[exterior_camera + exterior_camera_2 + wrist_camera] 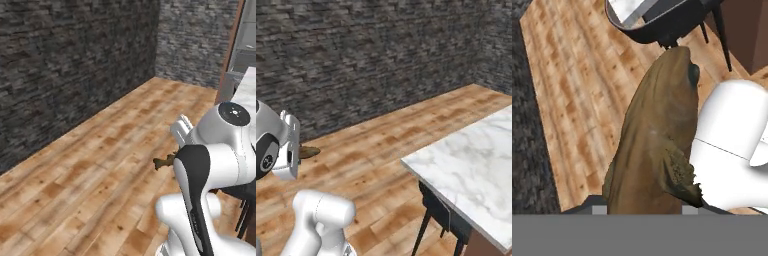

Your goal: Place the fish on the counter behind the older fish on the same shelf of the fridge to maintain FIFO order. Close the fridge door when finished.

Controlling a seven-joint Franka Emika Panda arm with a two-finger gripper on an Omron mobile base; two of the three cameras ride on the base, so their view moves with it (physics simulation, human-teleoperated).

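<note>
The dark brown fish [657, 135] runs up the middle of the hand view, held in my gripper [644, 207], which is shut on it; the fingertips show on either side of the fish. In the left base view its tail [162, 162] sticks out from behind my arm, over the wooden floor. In the right base view the fish [310, 151] pokes out beside the hand. The white marble counter [476, 160] lies to the right, its edge [248, 90] also at the right side. A slice of the grey fridge [247, 37], framed in brown wood, shows at the top right. The older fish and the shelf are out of view.
A dark stool [442, 212] stands under the counter's near corner; its dark seat [657, 25] sits at the top of the hand view. Dark stone walls [75, 65] bound the room on the left and far side. Open wooden floor [100, 165] spreads between.
</note>
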